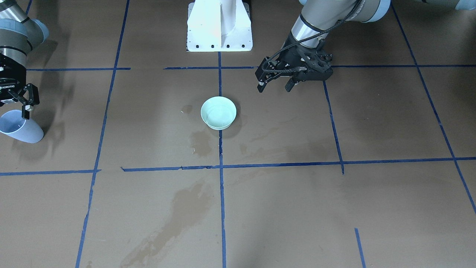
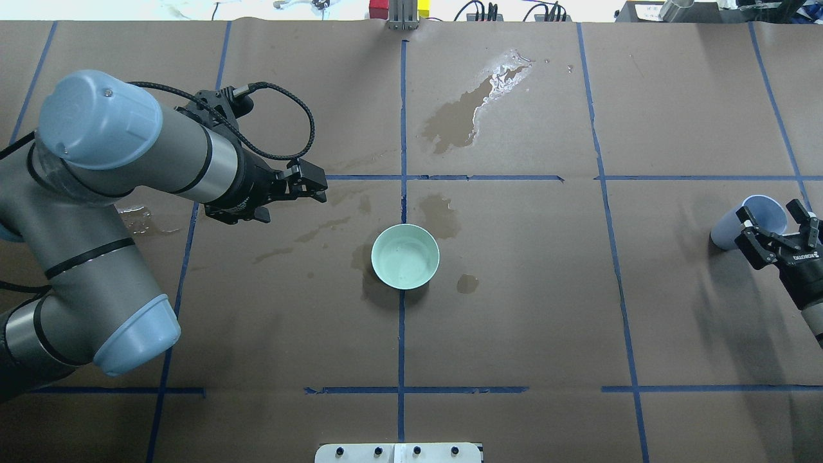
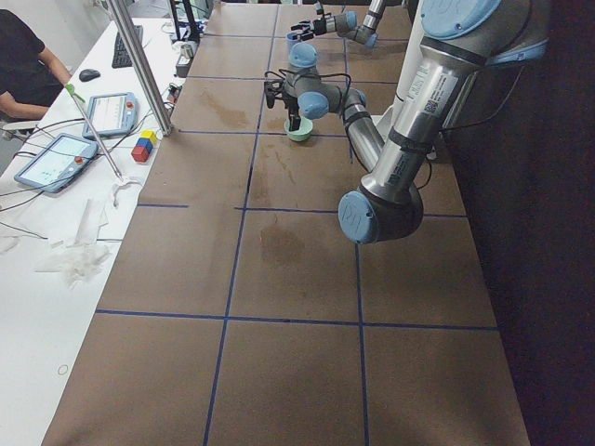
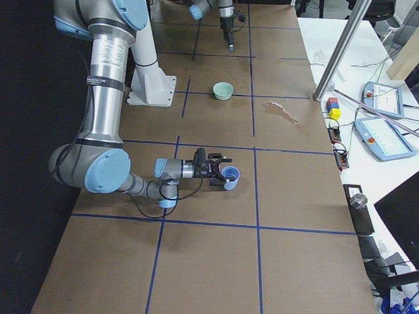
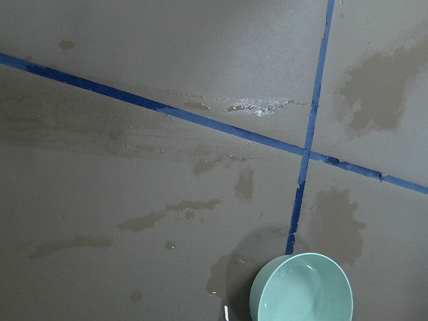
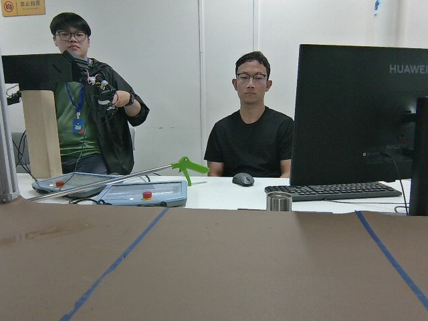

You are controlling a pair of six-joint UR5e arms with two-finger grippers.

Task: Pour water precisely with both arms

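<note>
Brown paper covered the table (image 2: pixel 514 308), marked into squares by blue tape lines (image 2: pixel 402 334). On the white side desk (image 4: pixel 321 33) lay two tablets (image 4: pixel 383 137) and, near them, a stack of coloured blocks (image 4: pixel 333 108). Beyond the table's edge a man in black (image 6: pixel 251 137) sat beside a monitor (image 6: pixel 361 114), with a keyboard (image 6: pixel 328 192), a mouse (image 6: pixel 243 179) and a metal cup (image 6: pixel 279 200) before him; another person (image 6: pixel 83 114) stood nearby.

Two arms are counted, a left arm (image 2: pixel 122 148) and a right arm (image 4: pixel 107 98); one bowl (image 2: pixel 405 256), one cup (image 2: pixel 730 228) and one table (image 2: pixel 514 321) are seen.
</note>
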